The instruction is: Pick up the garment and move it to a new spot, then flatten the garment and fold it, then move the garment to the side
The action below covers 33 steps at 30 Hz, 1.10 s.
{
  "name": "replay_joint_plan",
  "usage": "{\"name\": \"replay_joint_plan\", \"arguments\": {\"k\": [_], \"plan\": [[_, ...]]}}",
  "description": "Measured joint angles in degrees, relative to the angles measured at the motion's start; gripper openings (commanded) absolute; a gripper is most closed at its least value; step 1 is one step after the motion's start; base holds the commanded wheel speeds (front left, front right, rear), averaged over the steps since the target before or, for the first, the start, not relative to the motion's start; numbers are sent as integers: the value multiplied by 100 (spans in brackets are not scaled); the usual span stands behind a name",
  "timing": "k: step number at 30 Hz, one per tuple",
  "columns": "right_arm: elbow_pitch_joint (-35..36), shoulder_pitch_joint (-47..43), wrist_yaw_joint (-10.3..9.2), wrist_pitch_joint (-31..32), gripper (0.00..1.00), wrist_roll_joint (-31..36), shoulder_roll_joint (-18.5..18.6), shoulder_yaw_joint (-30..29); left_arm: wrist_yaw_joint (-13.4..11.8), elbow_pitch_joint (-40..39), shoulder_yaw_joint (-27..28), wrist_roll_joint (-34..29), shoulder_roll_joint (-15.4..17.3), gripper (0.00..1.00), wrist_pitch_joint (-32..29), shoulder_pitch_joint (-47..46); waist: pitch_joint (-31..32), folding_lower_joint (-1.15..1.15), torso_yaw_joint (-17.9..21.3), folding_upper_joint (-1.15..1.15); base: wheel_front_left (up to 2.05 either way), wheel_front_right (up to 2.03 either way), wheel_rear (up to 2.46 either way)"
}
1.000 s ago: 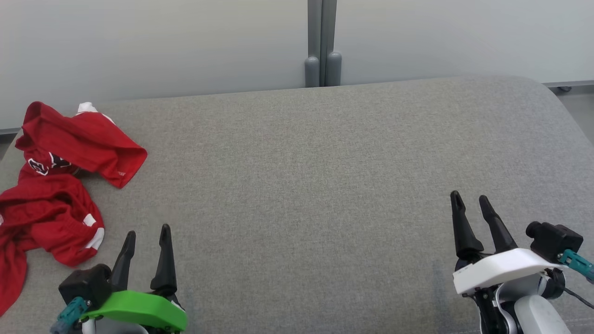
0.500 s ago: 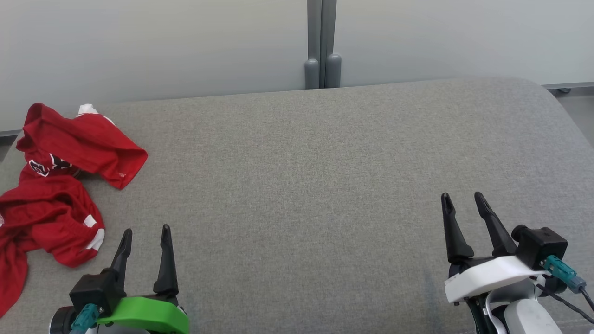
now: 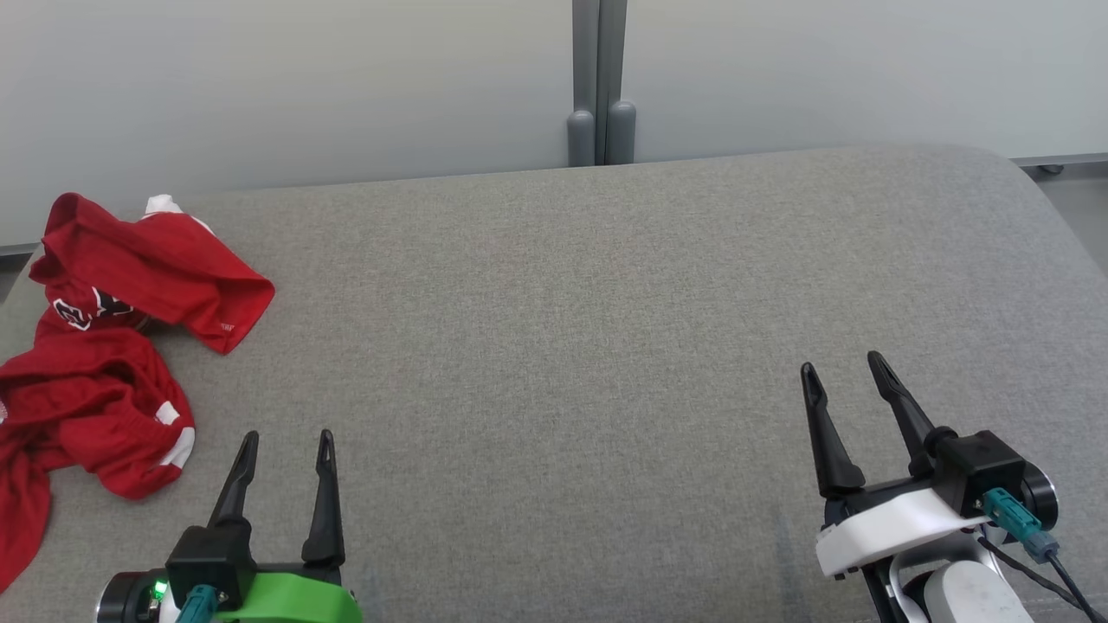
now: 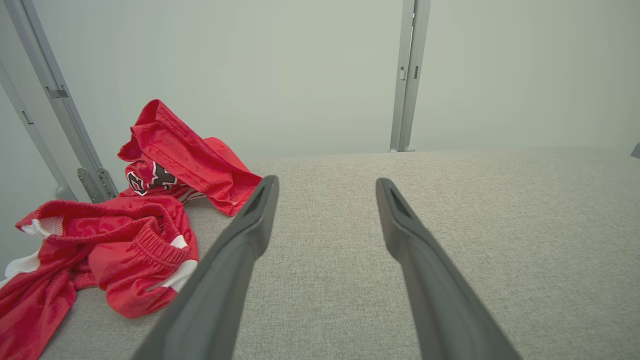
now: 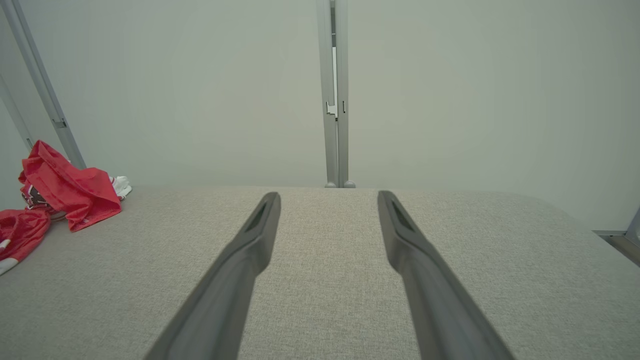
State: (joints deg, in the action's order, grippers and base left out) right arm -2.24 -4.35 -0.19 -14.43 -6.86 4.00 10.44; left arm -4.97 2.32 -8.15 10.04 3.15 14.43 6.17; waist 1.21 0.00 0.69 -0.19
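Observation:
The garment (image 3: pixel 104 355) is a crumpled red piece with white trim and a dark print, lying at the far left edge of the grey padded surface (image 3: pixel 563 329). It also appears at the left of the left wrist view as the garment (image 4: pixel 125 230) and far left in the right wrist view as the garment (image 5: pixel 55 200). My left gripper (image 3: pixel 288 443) is open at the lower left, just right of the garment and apart from it. Open and holding nothing, my right gripper (image 3: pixel 841 366) is at the lower right, far from the cloth.
A pale wall panel with a grey vertical post (image 3: pixel 599 82) stands behind the surface. The surface's rounded right corner (image 3: pixel 1030 173) drops to the floor. Part of the garment hangs over the left edge.
Both grippers have turned at the wrist, their cameras swinging round. The right gripper has shifted slightly left. The garment has not moved.

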Motion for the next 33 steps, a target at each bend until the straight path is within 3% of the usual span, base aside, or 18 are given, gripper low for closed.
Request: {"name": "replay_joint_plan", "arguments": {"k": [24,33], "plan": [[-2,-2,7,0,100,4,-1,-40,44,118,-1,-20,-5,100,0,1,-14,0,-23,0,0,0,0],[0,-27,3,0,100,3,-4,-119,91,160,-71,-75,-13,100,0,-17,-15,0,-253,0,0,0,0]]}}
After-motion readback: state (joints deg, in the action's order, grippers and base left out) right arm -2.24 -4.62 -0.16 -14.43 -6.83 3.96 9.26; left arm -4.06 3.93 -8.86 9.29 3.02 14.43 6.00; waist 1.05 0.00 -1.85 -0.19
